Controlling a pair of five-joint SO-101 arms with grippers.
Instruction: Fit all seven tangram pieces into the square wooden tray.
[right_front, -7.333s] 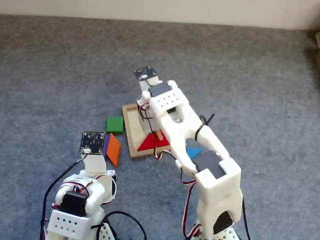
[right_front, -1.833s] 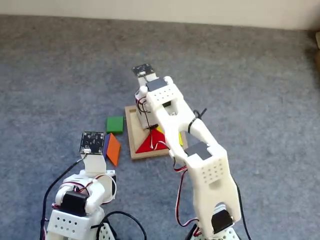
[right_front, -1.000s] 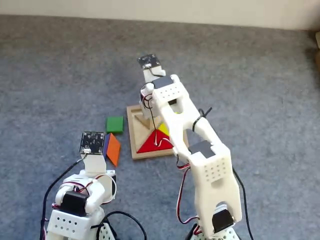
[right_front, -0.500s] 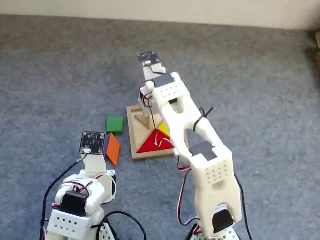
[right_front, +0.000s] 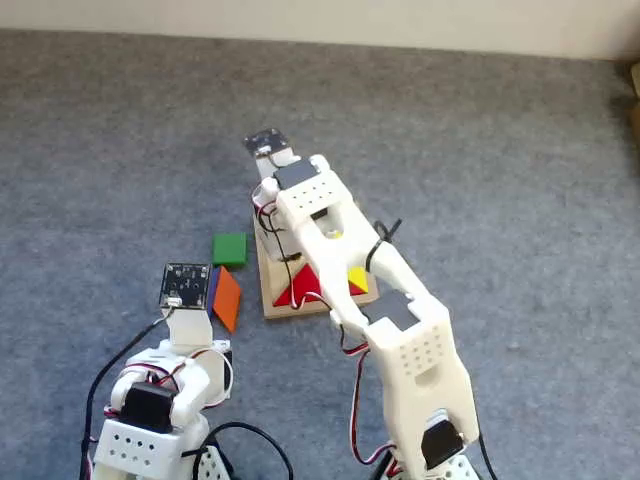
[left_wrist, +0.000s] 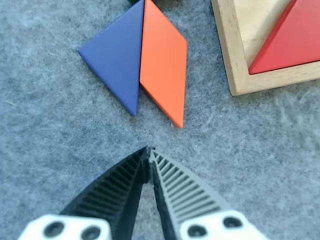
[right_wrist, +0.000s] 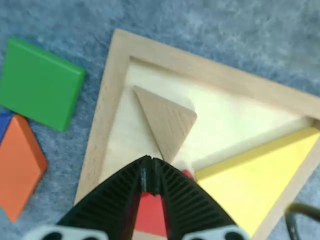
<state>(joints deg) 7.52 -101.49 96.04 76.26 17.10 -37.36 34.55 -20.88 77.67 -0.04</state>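
The square wooden tray (right_front: 268, 290) (right_wrist: 107, 95) lies mid-carpet and holds a red triangle (right_front: 295, 288) (left_wrist: 292, 42), a yellow triangle (right_front: 357, 277) (right_wrist: 250, 185) and a small bare-wood triangle (right_wrist: 165, 120). A green square (right_front: 230, 249) (right_wrist: 40, 82) sits just left of the tray. An orange parallelogram (right_front: 228, 298) (left_wrist: 164, 62) and a blue triangle (left_wrist: 117, 57) lie together in front of it. My right gripper (right_wrist: 150, 167) hangs shut over the tray, beside the wood triangle. My left gripper (left_wrist: 149, 152) is shut above bare carpet, just short of the orange piece.
Grey carpet surrounds the tray on all sides, with open floor to the far side and right. The right arm (right_front: 340, 250) stretches over the tray and hides much of its inside in the high view.
The right arm has swung left and drawn back slightly, so its wrist now sits over the tray's left part. The left arm has not moved.
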